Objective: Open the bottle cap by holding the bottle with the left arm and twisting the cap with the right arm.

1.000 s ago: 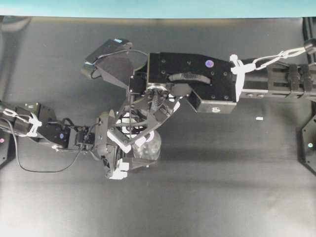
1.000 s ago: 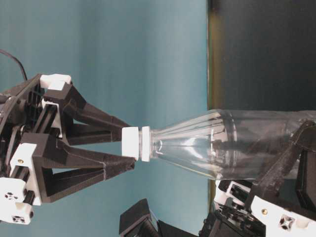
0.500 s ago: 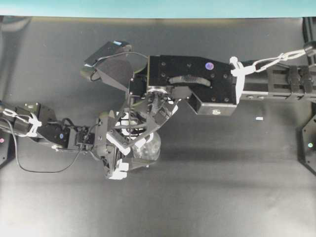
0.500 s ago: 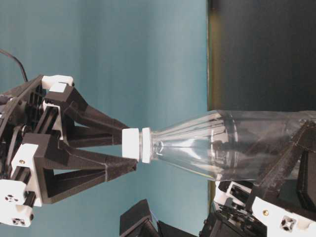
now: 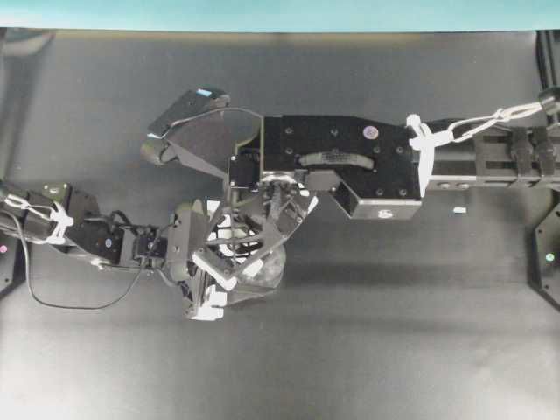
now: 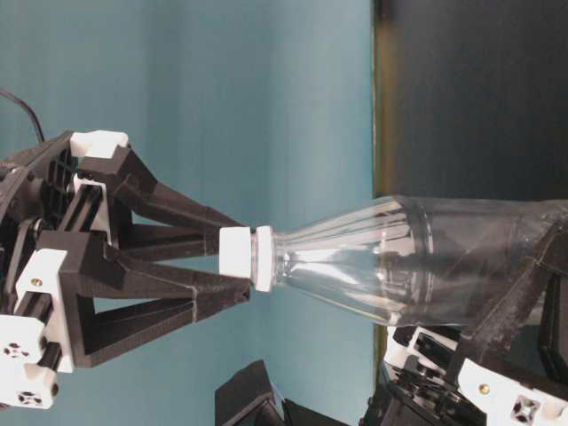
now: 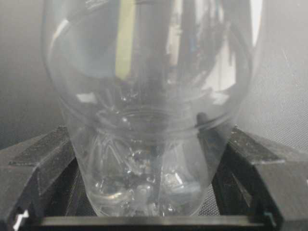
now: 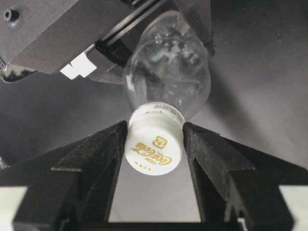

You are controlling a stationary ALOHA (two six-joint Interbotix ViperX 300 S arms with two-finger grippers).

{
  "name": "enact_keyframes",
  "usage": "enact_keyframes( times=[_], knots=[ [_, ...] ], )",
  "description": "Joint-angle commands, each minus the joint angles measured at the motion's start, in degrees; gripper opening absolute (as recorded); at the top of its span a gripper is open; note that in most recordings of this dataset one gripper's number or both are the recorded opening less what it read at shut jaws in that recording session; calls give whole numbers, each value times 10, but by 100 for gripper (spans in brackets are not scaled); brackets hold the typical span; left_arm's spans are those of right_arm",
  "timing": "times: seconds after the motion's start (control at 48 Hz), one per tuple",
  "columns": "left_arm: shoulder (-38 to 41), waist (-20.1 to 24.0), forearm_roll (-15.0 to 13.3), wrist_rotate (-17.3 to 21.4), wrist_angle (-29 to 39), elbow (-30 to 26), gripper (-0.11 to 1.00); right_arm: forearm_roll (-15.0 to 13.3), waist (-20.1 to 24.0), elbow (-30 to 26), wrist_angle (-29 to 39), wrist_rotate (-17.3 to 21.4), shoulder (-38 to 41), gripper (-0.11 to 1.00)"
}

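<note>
Right hand: the black lattice-fingered right hand [image 8: 154, 139] is reaching down from above and clamping the small round white bottle cap [image 8: 155, 144] between its two fingers, one pressing on each side.
Left hand: the slim black left hand [image 7: 149, 159] with white pads is gripping the round lower body of the clear transparent plastic bottle [image 7: 144, 120] from both sides, holding it upright on the dark counter [image 5: 394, 332].
Bottle position: it is standing left of the counter's middle, directly beneath the boxy black right arm [image 5: 337, 162], with the cabled left arm [image 5: 79, 232] coming in from the left edge.
Step in hand: the twisting stage appears to be running; the cap is sitting on the neck, not yet off.
Next move: it probably calls for turning the wrist further while the left grip is keeping the body from spinning, then lifting the cap.
Count: one bottle, one cap, two arms, two hands.
Extra: one tiny white scrap [image 5: 458, 211] is lying on the counter to the right.
</note>
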Motion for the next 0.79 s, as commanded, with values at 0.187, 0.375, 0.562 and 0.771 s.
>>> enact_keyframes(
  times=[0.187,0.375,0.562,0.771],
  knots=[
    [-4,-4,2,-10,2,0,82,8,20,-2,-1,-30,-1,57],
    [-4,-4,2,-9,2,0,82,6,18,-3,-4,-29,-1,60],
    [-4,-5,2,-10,2,0,82,2,12,-4,-7,-28,-1,60],
    [-4,-4,1,-10,2,1,82,1,8,-8,-8,-28,1,59]
  ],
)
